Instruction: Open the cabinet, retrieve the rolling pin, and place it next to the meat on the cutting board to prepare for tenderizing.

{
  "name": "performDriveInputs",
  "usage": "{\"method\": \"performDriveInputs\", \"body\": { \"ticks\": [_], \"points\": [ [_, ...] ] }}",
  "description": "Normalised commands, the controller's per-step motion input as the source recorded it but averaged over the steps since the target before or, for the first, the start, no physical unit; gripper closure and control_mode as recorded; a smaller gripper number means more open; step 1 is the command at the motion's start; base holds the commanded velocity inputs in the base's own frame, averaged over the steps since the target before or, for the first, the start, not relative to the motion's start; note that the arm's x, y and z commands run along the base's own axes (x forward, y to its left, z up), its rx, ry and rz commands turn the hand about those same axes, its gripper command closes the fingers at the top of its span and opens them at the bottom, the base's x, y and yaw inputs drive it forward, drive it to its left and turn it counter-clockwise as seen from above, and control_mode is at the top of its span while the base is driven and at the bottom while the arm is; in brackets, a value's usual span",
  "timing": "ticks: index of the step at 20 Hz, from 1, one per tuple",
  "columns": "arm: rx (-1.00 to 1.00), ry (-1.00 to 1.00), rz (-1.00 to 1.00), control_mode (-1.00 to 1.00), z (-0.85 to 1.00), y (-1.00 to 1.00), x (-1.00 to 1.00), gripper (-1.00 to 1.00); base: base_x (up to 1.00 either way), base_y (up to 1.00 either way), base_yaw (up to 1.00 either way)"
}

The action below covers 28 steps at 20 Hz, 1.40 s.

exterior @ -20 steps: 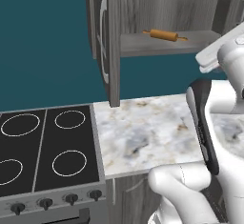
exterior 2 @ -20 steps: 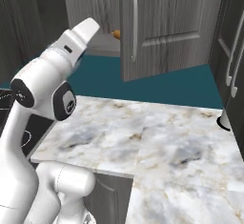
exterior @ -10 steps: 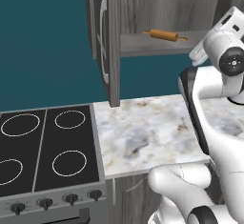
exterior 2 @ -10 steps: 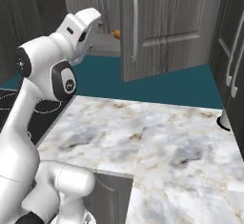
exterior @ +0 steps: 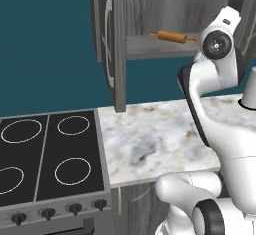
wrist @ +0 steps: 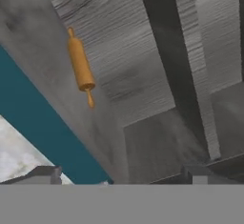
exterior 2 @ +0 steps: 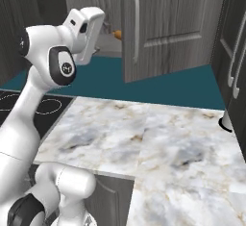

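The cabinet (exterior: 165, 9) hangs open, its left door (exterior: 114, 44) swung out edge-on and its right door (exterior 2: 168, 23) swung wide. On its bottom shelf lies the rolling pin (exterior: 172, 37), orange-brown, showing whole, clear of my hand (exterior 2: 117, 34), in the left base view. In the hand view the rolling pin (wrist: 80, 68) sits up and to the left, well ahead of my gripper (wrist: 119, 178). The fingertips (wrist: 43, 174) stand far apart at the bottom, so the gripper is open and holds nothing. My hand (exterior 2: 89, 30) is raised in front of the shelf. The cutting board and meat are out of view.
A marble counter (exterior: 155, 134) runs below the cabinet, with a black four-ring stove (exterior: 45, 154) to its left. A pale cup-like object (exterior: 249, 91) stands at the counter's right end. Dark tall doors with bar handles (exterior 2: 235, 61) rise on the far right.
The arm has folded upward and turned its hand toward the open cabinet shelf. The rolling pin and the doors have stayed put.
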Motion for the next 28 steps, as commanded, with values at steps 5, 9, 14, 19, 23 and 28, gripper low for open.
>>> {"method": "performDriveInputs", "body": {
  "ticks": [5, 9, 14, 19, 23, 28],
  "points": [
    [-0.04, 0.12, -0.15, -1.00, -0.08, -0.19, 0.25, -1.00, 0.00, 0.00, 0.00],
    [-0.03, 0.09, -0.15, -1.00, -0.04, -0.25, 0.17, -1.00, 0.00, 0.00, 0.00],
    [-0.03, 0.08, -0.14, -1.00, -0.05, -0.29, 0.15, -1.00, 0.00, 0.00, 0.00],
    [-0.02, 0.04, -0.11, -1.00, -0.07, -0.34, 0.14, -1.00, 0.00, 0.00, 0.00],
    [-0.01, 0.02, -0.11, -1.00, -0.04, -0.31, 0.09, -1.00, 0.00, 0.00, 0.00],
    [-0.01, 0.00, -0.12, -1.00, -0.02, -0.34, 0.00, -1.00, 0.00, 0.00, 0.00]
  ]
}}
